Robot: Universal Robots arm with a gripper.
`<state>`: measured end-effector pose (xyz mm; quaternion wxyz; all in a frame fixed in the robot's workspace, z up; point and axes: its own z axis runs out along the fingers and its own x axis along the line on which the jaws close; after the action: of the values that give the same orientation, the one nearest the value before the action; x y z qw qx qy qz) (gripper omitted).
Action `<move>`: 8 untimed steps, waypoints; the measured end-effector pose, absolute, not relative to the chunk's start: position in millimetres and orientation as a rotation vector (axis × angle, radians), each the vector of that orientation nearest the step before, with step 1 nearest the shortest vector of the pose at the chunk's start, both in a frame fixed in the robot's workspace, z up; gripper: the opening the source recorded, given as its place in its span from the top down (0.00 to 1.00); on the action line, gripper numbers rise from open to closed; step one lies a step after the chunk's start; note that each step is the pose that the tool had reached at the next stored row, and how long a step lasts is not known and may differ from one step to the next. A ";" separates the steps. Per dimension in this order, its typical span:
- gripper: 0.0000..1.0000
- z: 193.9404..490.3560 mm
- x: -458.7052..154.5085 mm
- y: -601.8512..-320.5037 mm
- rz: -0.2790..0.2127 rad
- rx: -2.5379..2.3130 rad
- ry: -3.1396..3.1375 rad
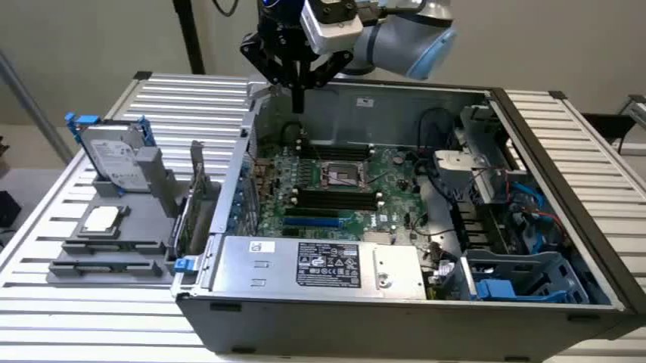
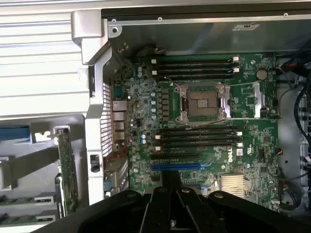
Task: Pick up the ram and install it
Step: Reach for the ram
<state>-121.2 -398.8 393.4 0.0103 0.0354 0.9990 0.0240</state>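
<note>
Claw, pinched together on nothing, hovered over the 11 o'clock corner of the case in the exterior view, probably high to clear its wall.

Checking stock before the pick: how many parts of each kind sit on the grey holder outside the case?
Hard drive: 1
Processor: 1
Expansion card: 1
Ram sticks: 2
Total: 5
</note>
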 end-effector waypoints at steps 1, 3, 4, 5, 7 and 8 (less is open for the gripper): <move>0.89 393.3 -121.2 -398.8 0.075 0.110 3.118; 0.89 393.4 -121.2 -398.8 0.075 0.110 3.118; 0.89 393.4 -121.2 -398.8 0.075 0.110 3.118; 0.89 393.4 -121.2 -398.8 0.075 0.110 3.118; 0.89 393.4 -121.2 -398.8 0.075 0.110 3.118; 0.89 393.4 -121.2 -398.8 0.075 0.110 3.118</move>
<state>-121.2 -398.8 393.4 0.0103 0.0354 0.9990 0.0240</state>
